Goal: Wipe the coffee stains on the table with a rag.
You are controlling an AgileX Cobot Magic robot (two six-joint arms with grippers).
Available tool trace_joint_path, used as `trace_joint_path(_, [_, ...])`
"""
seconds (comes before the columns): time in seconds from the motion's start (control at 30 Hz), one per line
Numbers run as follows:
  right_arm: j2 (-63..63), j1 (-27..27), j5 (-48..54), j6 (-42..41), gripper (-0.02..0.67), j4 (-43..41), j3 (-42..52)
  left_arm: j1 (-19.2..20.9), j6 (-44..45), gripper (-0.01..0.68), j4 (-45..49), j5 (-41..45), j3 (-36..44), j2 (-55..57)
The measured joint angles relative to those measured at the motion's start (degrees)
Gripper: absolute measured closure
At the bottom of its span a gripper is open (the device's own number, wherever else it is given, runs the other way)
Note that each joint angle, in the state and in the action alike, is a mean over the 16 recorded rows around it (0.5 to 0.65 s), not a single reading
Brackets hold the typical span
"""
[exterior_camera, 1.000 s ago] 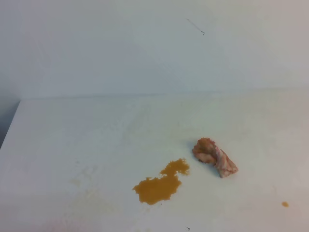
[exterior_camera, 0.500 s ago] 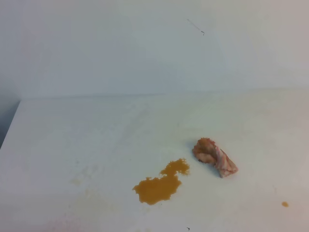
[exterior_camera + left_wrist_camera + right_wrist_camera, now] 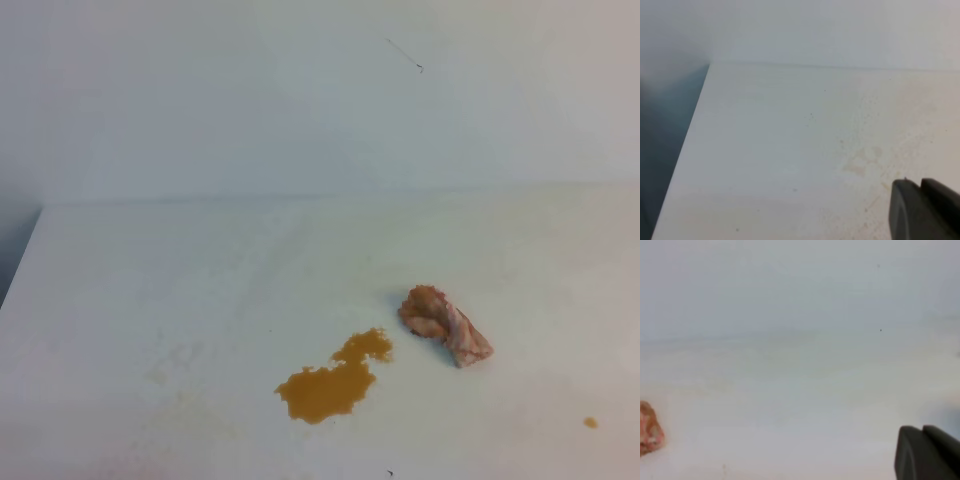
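The coffee stains (image 3: 325, 390) are an orange-brown puddle of two joined blobs on the white table (image 3: 150, 280), front centre. The rag (image 3: 445, 326), a wadded pinkish-tan lump with orange-brown patches, lies just right of and behind the puddle, apart from it. The rag also shows at the left edge of the right wrist view (image 3: 649, 430). No gripper shows in the exterior view. Only a dark corner of my left gripper (image 3: 925, 210) and of my right gripper (image 3: 927, 452) shows in each wrist view. Both are far from the rag, and how their jaws stand is hidden.
A tiny lone orange dot (image 3: 591, 422) sits at the front right. Faint yellowish smudges (image 3: 860, 162) mark the table's left part. The table's left edge (image 3: 690, 145) drops to a dark floor. A pale wall (image 3: 320, 100) rises behind the table.
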Motion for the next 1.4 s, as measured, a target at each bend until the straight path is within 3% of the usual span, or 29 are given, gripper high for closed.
trace_joint_path(0.47, [0.00,0.00,-18.19,-1.94,0.651,-3.57,-0.33,0.00,0.00,0.676,0.00,0.05,-0.11,-0.04])
trace_joint_path(0.77, [0.00,0.00,-24.14,-2.04,0.651,-4.02,-7.46,0.00,0.00,0.676,0.00,0.05,-0.11,-0.04])
trace_joint_path(1.1, [1.49,0.00,-13.59,-1.26,0.651,-4.18,-23.42,0.08,0.00,0.677,0.00,0.05,0.00,-0.04])
trace_joint_path(1.4, [11.31,0.00,6.10,-0.58,0.651,-4.34,-35.48,0.12,0.00,0.677,0.00,0.05,-0.11,0.07])
